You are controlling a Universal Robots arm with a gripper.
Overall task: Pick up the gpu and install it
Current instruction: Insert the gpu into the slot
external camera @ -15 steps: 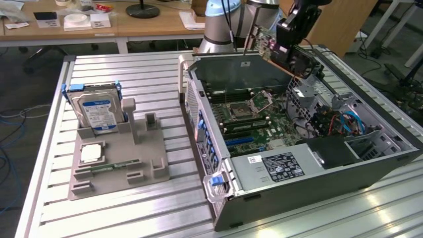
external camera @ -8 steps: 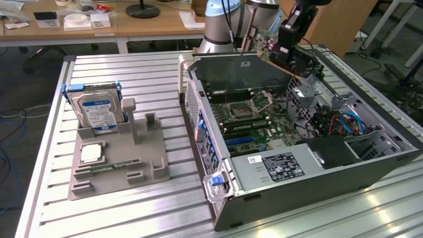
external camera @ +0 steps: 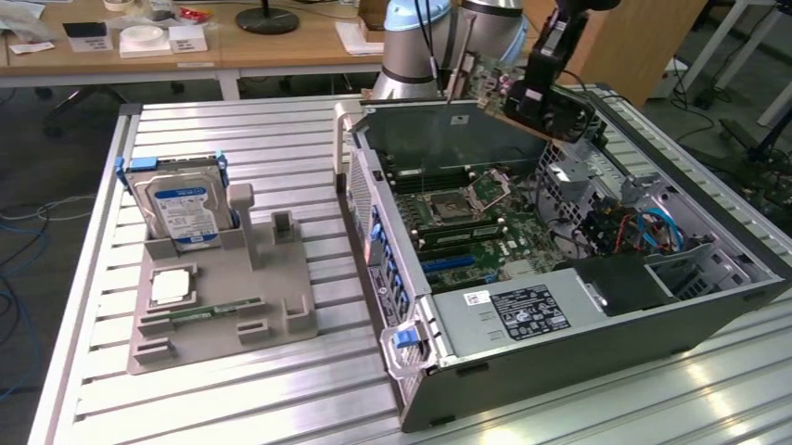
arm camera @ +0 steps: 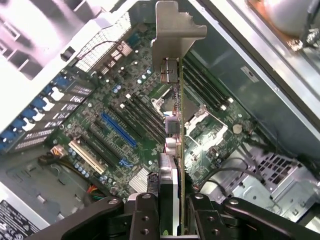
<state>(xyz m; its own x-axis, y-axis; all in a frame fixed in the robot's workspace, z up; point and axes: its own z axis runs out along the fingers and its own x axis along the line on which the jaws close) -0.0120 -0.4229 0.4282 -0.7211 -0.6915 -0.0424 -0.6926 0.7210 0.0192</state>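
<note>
We note the gripper clamped on the gpu over the open computer case's far edge; slatted worktop around it.

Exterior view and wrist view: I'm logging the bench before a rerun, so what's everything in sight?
computer case: one, grey, open, exterior view's right
gpu: one, green card with silvery bracket, held above the case
motherboard: one, green, inside the case
hard drive: one, blue-white label, upright in the holder
memory stick: one, green, flat on the holder
holder: one, grey, exterior view's left
table: one, silvery slats, under case and holder
gripper: one, black, shut on the gpu
</note>
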